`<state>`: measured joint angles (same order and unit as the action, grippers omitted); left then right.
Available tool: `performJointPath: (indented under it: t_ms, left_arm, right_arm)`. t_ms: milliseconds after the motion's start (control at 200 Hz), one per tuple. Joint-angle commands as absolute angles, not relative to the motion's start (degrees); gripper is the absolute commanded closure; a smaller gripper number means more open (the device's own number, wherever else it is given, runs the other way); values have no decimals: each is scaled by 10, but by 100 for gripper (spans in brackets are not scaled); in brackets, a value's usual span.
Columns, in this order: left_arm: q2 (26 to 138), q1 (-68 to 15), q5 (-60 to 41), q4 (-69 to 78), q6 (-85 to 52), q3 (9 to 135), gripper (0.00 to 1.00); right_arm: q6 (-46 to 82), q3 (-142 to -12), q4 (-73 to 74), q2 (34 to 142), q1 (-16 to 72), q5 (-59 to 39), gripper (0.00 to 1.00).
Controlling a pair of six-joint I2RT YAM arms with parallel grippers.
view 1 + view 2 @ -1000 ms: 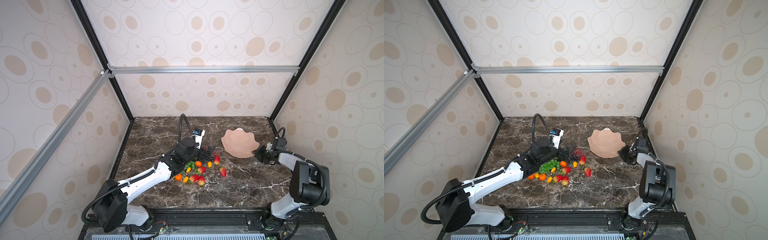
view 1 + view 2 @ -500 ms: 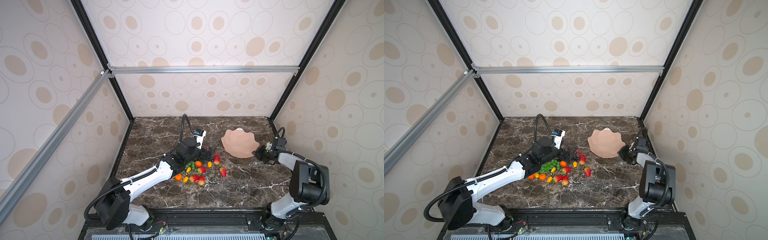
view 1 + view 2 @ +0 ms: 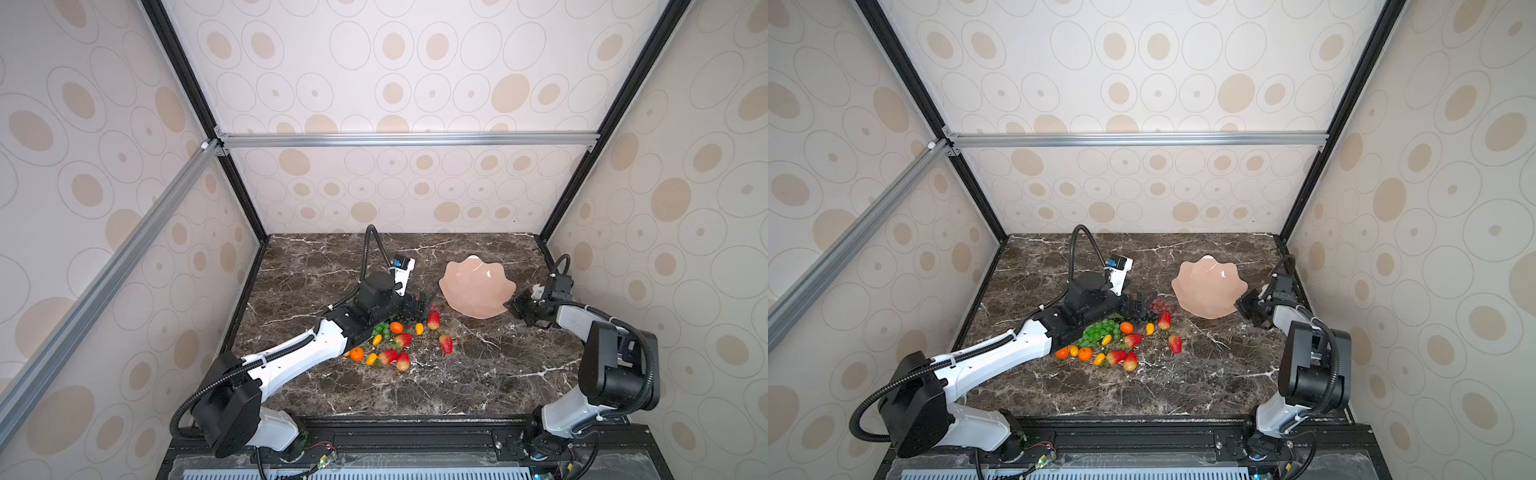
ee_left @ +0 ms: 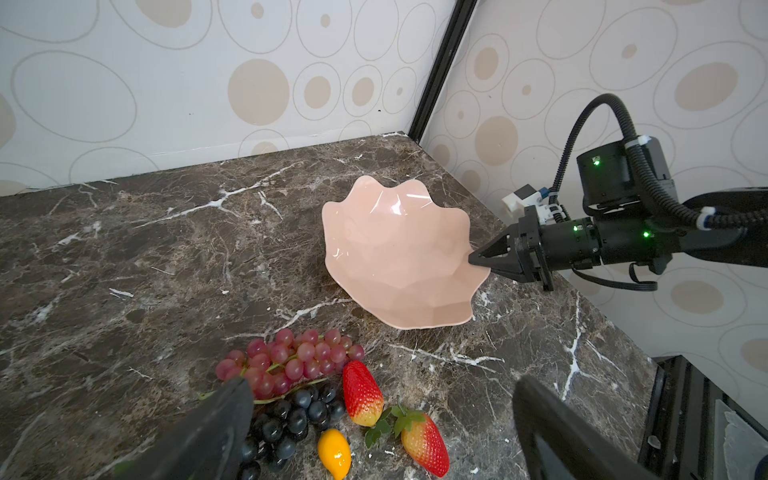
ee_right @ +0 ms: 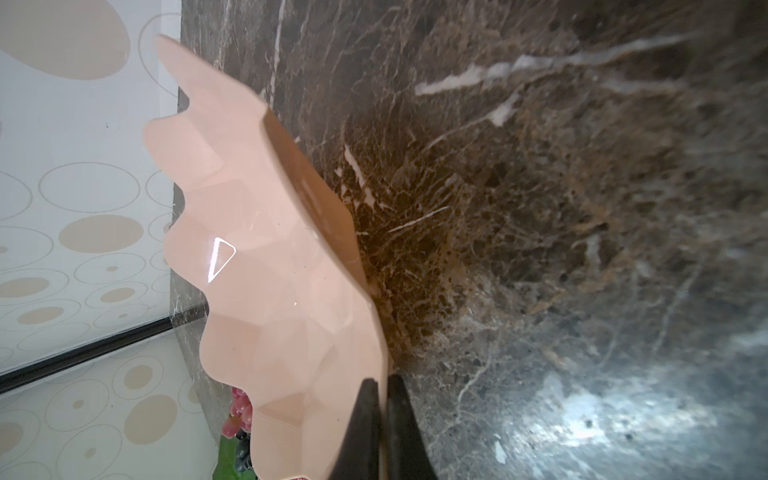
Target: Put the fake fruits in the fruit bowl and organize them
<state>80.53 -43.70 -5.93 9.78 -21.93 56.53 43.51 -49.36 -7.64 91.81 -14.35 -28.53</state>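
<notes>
"What changed?"
"The right gripper [image 4: 472,259] was open. Now it pinches the fruit bowl's [image 4: 395,257] rim, near the desk's [image 3: 457,382] right edge."
"And the left gripper [image 4: 382,388]?"
"Spread wide over the fake fruits [image 3: 1133,340], mid-desk."

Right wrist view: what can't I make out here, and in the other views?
- Right wrist view: fruit bowl hides nearly all fruit; table partly blurred.
- Left wrist view: left end effector hides part of dark grapes.
- In a top view, left arm hides most green grapes.
</notes>
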Motion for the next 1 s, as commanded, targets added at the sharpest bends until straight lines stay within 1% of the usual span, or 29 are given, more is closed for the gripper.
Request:
performJointPath:
  t_ms: [0,195,415,590,795,995]
  left_arm:
    - [803,-433,-63,97,-220,590,2]
    - [794,-433,-56,91,-215,584,2]
    - [789,-433,-54,91,-211,571,2]
    - [800,-433,-70,96,-207,572,2]
    - [814,-433,-86,95,-204,580,2]
    - [820,-433,-91,96,-204,583,2]
  right_arm:
    - [448,-497,-80,901,-140,-289,95]
    - [477,-465,-67,862,-149,-299,100]
    - [481,-408,-100,774,-197,-309,100]
    - [463,-374,-129,731,-223,-330,100]
    - [461,-347,-122,728,-239,-336,100]
    - [457,-341,-112,753,-247,-338,99]
